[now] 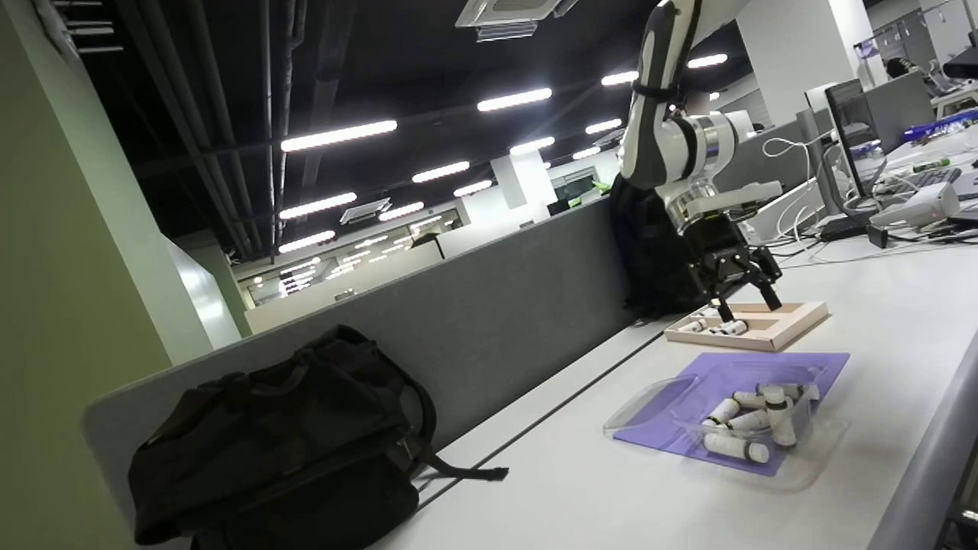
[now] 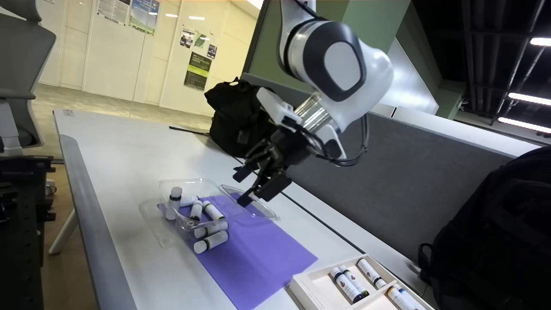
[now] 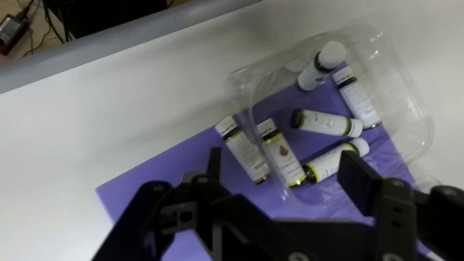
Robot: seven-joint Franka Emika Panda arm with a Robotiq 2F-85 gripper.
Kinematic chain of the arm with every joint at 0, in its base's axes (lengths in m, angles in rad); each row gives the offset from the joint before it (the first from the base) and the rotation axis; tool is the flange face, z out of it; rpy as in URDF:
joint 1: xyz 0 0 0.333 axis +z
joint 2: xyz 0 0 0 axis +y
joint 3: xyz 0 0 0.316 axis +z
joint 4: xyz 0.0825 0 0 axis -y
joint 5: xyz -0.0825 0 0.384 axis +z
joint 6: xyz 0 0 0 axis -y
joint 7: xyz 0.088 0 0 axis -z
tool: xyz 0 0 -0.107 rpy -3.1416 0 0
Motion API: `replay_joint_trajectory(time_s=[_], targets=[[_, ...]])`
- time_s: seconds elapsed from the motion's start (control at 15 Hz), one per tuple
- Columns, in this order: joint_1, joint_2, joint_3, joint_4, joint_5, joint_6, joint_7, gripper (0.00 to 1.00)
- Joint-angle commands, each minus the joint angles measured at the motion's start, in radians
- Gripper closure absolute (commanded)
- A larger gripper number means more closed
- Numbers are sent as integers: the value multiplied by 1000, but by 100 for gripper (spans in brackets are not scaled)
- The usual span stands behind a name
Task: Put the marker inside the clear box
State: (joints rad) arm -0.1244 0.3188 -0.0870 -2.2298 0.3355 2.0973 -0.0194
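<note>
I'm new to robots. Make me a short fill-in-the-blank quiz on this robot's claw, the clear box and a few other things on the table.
1. The gripper is open and holds ____.
2. In the clear box, only ____ bottle stands on end; the others in there lie down.
3. The clear box rests partly on a ____ sheet.
4. Several ____ lie in the tray, just as in the clear box.

Missing words: nothing; one; purple; bottles.

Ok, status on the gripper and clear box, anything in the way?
Gripper open, empty. Marker not identified. Clear box holds capped bottles; standing bottle possibly in the way.
</note>
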Motion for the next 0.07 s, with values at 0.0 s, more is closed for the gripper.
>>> replay_joint_trajectory(time_s=[0.0], targets=[[-21, -15, -10, 2, -6, -13, 1, 11]])
